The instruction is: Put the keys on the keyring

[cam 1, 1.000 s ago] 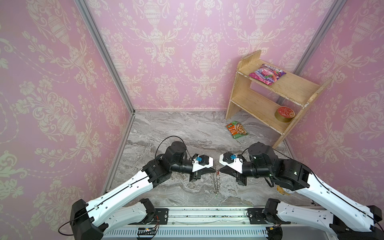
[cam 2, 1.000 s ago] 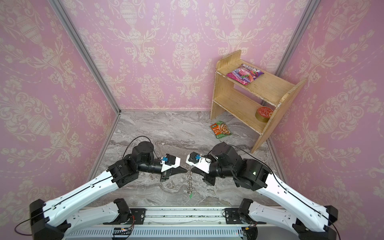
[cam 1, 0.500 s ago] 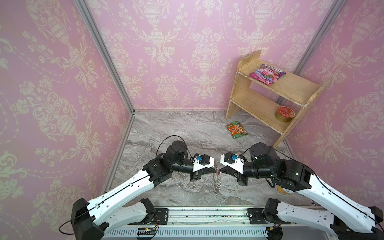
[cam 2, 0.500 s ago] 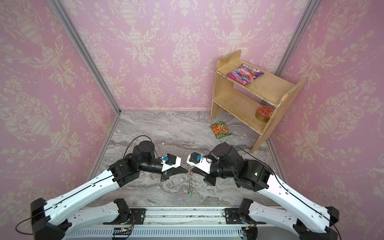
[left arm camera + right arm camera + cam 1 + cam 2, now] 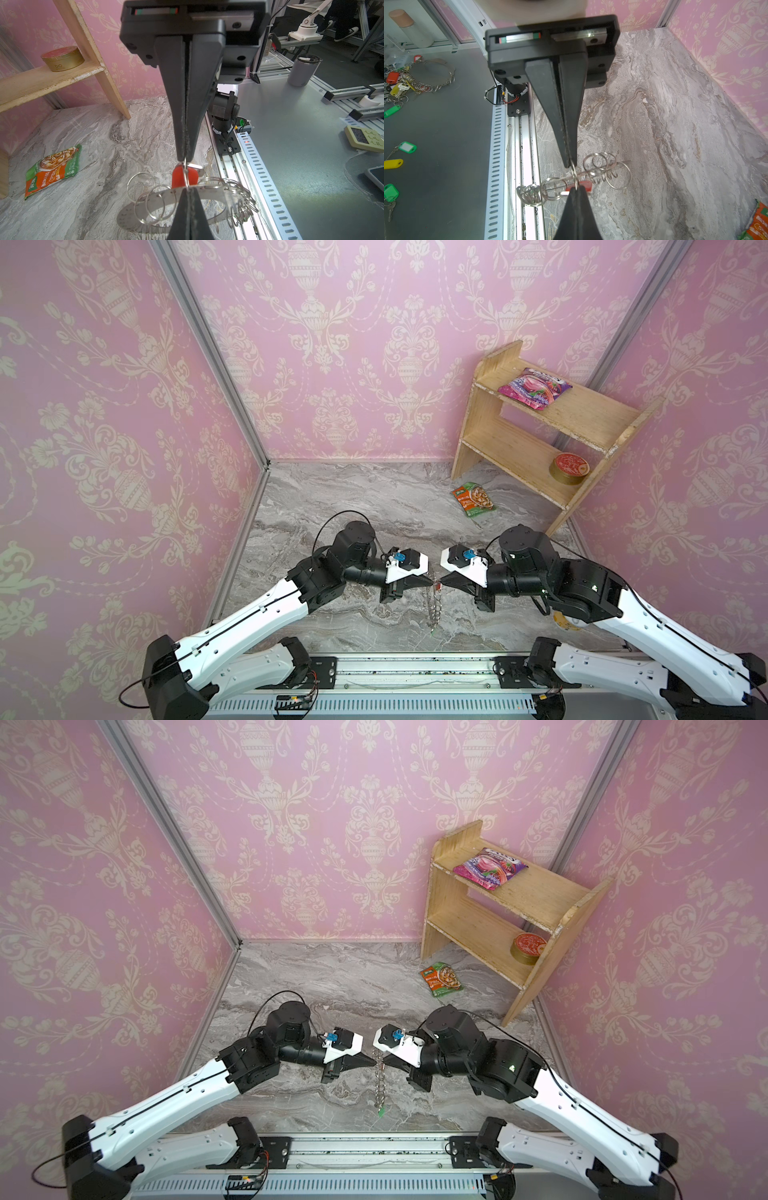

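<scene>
- We see the left gripper (image 5: pixel 431 582) fully closed, its tips pinching a small wire loop (image 5: pixel 186 173).
- We see the right gripper (image 5: pixel 441 583) fully closed on the same wire loop, tip to tip with the left one.
- The keyring (image 5: pixel 128 216) hangs below that loop, well apart from the wooden shelf (image 5: pixel 515 464).
- The red-tagged key (image 5: pixel 178 176) sits just beside the pinch.
- A green tag (image 5: pixel 380 1110) hangs at the keyring's end farthest from the shelf.

The keyring (image 5: pixel 435 605) is hanging between the left claw (image 5: pixel 430 581) and right claw (image 5: pixel 444 581) near the bench's (image 5: pixel 353 497) front edge; the shelf (image 5: pixel 519 452) is standing in its back right corner, a packet (image 5: pixel 473 499) lying before it.
</scene>
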`<state>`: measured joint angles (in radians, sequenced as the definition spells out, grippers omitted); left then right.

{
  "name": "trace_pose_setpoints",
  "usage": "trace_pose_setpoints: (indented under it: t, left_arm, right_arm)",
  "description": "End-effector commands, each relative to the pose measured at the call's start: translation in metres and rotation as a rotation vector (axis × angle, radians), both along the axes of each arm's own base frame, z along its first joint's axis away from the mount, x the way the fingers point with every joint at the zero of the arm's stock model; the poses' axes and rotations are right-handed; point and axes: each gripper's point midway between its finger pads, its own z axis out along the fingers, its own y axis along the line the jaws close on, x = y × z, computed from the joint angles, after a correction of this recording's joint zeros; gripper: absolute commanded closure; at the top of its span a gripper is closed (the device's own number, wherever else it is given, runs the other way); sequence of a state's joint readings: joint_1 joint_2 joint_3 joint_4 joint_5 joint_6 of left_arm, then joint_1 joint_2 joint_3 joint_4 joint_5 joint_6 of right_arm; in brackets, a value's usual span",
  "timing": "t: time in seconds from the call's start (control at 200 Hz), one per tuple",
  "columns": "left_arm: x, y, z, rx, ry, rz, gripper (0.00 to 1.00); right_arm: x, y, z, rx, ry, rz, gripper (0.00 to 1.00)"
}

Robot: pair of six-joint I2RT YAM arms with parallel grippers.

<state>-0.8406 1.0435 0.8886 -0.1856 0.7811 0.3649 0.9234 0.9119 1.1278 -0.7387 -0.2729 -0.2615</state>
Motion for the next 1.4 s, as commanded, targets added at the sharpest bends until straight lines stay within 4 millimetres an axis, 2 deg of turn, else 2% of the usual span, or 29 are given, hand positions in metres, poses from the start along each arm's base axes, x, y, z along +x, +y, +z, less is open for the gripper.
trace_pose_setpoints:
  t: [0.0, 0.295, 0.47, 0.555, 0.816, 1.151, 1.396]
  left_arm:
    - [-0.015, 0.0, -0.008, 0.036, 0.054, -0.07, 1.0]
    - [-0.015, 0.0, -0.007, 0.039, 0.051, -0.069, 1.0]
    - [-0.014, 0.002, -0.002, 0.02, 0.021, -0.05, 1.0]
    - [-0.012, 0.005, 0.002, 0.001, -0.004, -0.025, 1.0]
    - [-0.007, 0.01, 0.003, -0.004, -0.043, 0.019, 1.0]
    - [0.012, 0.023, 0.024, -0.135, -0.139, 0.202, 1.0]
    - [0.018, 0.021, 0.03, -0.157, -0.142, 0.227, 1.0]
  right_arm:
    - [0.007, 0.012, 0.037, 0.129, -0.093, 0.011, 1.0]
    - [0.005, 0.014, 0.038, 0.135, -0.086, 0.021, 1.0]
    - [0.003, 0.016, 0.027, 0.099, -0.047, 0.035, 1.0]
    - [0.003, 0.011, 0.023, 0.09, -0.04, 0.013, 1.0]
    - [0.0, -0.006, 0.035, 0.095, -0.07, -0.03, 1.0]
    - [-0.006, 0.0, 0.026, 0.102, -0.106, 0.021, 1.0]
    - [0.0, 0.003, 0.024, 0.128, -0.184, 0.024, 1.0]
